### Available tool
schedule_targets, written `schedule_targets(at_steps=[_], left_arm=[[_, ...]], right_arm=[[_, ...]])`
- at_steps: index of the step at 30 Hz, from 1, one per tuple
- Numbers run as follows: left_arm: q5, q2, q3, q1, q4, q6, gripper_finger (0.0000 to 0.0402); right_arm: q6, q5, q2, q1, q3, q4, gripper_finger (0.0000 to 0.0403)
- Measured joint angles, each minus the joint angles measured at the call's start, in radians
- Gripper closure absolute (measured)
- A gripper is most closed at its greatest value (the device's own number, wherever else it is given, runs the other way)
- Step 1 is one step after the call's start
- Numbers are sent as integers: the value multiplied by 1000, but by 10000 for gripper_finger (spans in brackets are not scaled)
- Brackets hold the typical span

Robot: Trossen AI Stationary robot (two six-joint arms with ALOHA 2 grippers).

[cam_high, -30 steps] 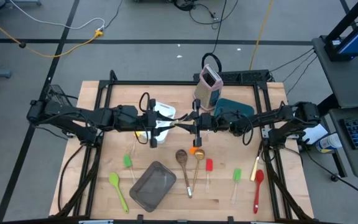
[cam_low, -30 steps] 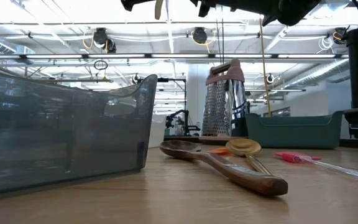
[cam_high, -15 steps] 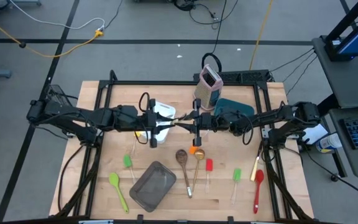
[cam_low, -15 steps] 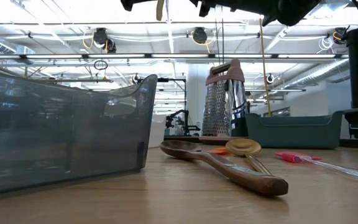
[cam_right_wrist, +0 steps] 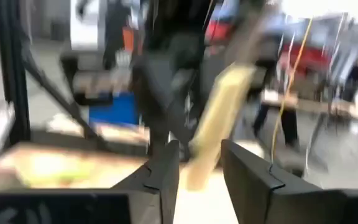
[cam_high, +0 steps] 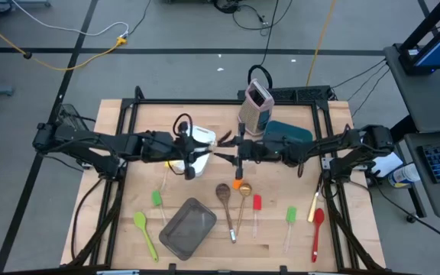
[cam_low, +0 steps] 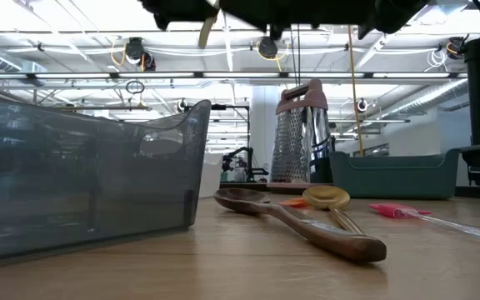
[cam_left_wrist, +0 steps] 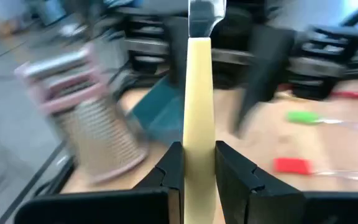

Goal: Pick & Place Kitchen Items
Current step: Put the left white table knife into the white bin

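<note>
A knife with a pale yellow handle (cam_left_wrist: 199, 106) and a steel blade (cam_left_wrist: 206, 12) is held in the air over the table's middle. My left gripper (cam_high: 202, 156) (cam_left_wrist: 199, 149) is shut on it. In the low view the knife (cam_low: 207, 32) shows tilted, high above the table. My right gripper (cam_high: 232, 155) (cam_right_wrist: 201, 152) faces the left one closely, with its fingers apart on either side of the handle (cam_right_wrist: 219, 121). I cannot tell whether they touch it. Other utensils lie on the near half of the table. My left gripper pinches the knife's handle (cam_left_wrist: 199, 163) between its two fingers, one on each flat side. The handle runs on forward past the fingertips to the blade, toward my right gripper. The knife is lifted clear of the table.
A wooden spoon (cam_high: 224, 195), gold spoon (cam_high: 244, 192), orange spatula (cam_high: 240, 183), red spatula (cam_high: 257, 204), green spatulas (cam_high: 156, 198) (cam_high: 144, 231) (cam_high: 291, 216) and red spoon (cam_high: 317, 229) lie near a grey pan (cam_high: 188, 228). A grater (cam_high: 254, 103) and teal bin (cam_high: 289, 131) stand behind the grippers, and a white tray lies under the left one.
The knife has tipped: in the low view it hung nearly upright before and now slants. My left gripper has turned with it, over the same spot of the table.
</note>
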Motion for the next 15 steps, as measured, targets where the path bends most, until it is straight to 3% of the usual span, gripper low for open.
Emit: schedule_targets(at_steps=[7,15], left_arm=[[-164,0,0,5,-271,-157,352],[-108,0,0,52,-632,-451,352]], right_arm=[[113,87,1,0,0,-250,260],[178,85,1,0,-1,-321,262]])
